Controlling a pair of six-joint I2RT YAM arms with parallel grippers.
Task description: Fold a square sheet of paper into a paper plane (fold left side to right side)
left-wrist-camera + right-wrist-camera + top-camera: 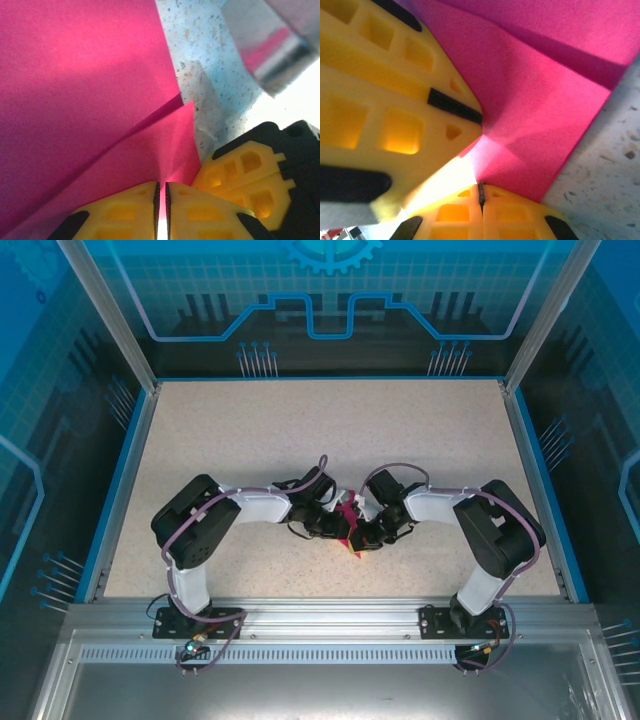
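The square sheet of paper (349,523) is magenta-pink and folded into layers, just above the table's middle between both grippers. In the left wrist view the paper (75,90) covers the left side, with a crease running diagonally. My left gripper (161,184) is slightly open at its lower edge, pink showing in the thin gap. The right gripper's yellow fingers (245,175) sit right beside it. In the right wrist view my right gripper (481,186) is shut on the paper (535,110), close under the left gripper's fingers (385,90). The arms hide the paper's overall outline, so I cannot tell whether it forms a paper plane.
The speckled beige table (300,430) lies bare around the two arms, framed by blue side rails and an aluminium frame. Both arms bend inward and meet at the centre, left gripper (340,528) and right gripper (362,536) nearly touching.
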